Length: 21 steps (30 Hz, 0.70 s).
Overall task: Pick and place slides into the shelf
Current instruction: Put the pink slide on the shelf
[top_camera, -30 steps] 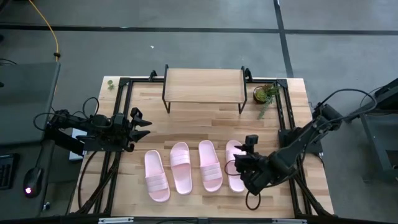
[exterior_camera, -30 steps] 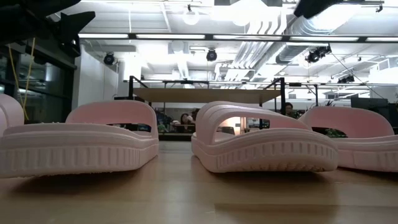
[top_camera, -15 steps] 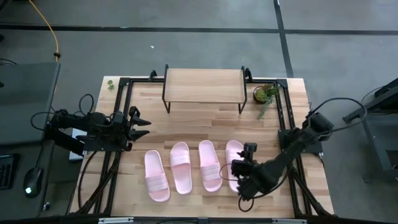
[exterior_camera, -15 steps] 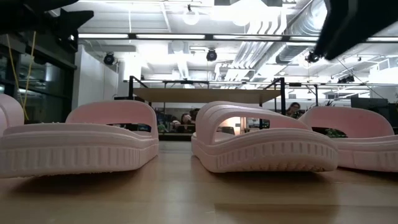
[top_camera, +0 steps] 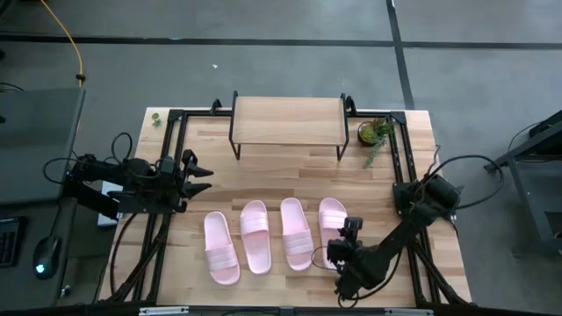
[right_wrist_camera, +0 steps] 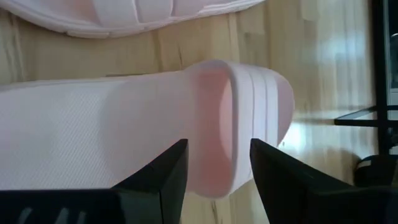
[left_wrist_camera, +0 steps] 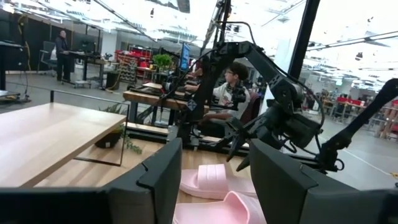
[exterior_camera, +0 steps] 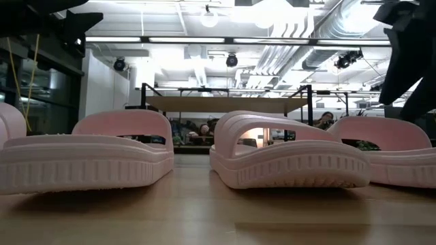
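**Four slides in a row, both grippers empty**

Four pale pink slides lie side by side on the wooden tabletop [top_camera: 290, 171], not all with toes toward the shelf: the first slide [top_camera: 220, 249] at the left end sits slightly nearer the front edge, then the second slide [top_camera: 255, 237], the third slide [top_camera: 296, 233] and the fourth slide [top_camera: 332, 226] at the right end. None is on the shelf [top_camera: 287, 120], a single low rack with a light wood top and black legs that stands at the far side of the table, well apart from the row. One small potted plant [top_camera: 378, 132] stands just beside the shelf's right end.

Two arms are in view. The right gripper [top_camera: 344, 249] hovers over the fourth slide; in the right wrist view its two fingers [right_wrist_camera: 160, 175] stand spread either side of the ribbed strap's rear edge, grasping nothing. The left gripper [top_camera: 198, 171] waits at the table's left edge, off the row of slides, its fingers [left_wrist_camera: 163, 174] parted and empty.

In the low view three slides fill the foreground, with a sliver of the fourth at the left edge.
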Tool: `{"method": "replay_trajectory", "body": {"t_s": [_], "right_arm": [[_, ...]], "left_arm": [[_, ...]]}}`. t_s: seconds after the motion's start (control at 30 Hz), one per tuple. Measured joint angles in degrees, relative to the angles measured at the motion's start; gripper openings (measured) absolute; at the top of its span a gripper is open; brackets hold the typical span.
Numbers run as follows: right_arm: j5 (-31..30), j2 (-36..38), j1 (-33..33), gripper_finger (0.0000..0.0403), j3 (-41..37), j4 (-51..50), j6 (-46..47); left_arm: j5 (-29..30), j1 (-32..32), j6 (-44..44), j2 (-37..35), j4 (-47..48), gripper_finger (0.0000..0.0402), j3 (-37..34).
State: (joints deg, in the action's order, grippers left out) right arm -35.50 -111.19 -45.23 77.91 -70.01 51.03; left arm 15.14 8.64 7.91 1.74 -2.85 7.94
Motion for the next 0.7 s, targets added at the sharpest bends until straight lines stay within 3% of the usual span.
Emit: {"method": "replay_trajectory", "body": {"t_s": [0.2, 0.7], "right_arm": [[-3.3, -0.3, 0.2, 0.0165, 0.0, -0.5, 0.2], [-4.0, -0.3, 1.8, 0.0165, 0.0, -0.3, 0.0]], "left_arm": [[1.0, 0.0, -0.1, 0.0, 0.0, 0.017, 0.0], [1.0, 0.0, -0.1, 0.0, 0.0, 0.017, 0.0]]}}
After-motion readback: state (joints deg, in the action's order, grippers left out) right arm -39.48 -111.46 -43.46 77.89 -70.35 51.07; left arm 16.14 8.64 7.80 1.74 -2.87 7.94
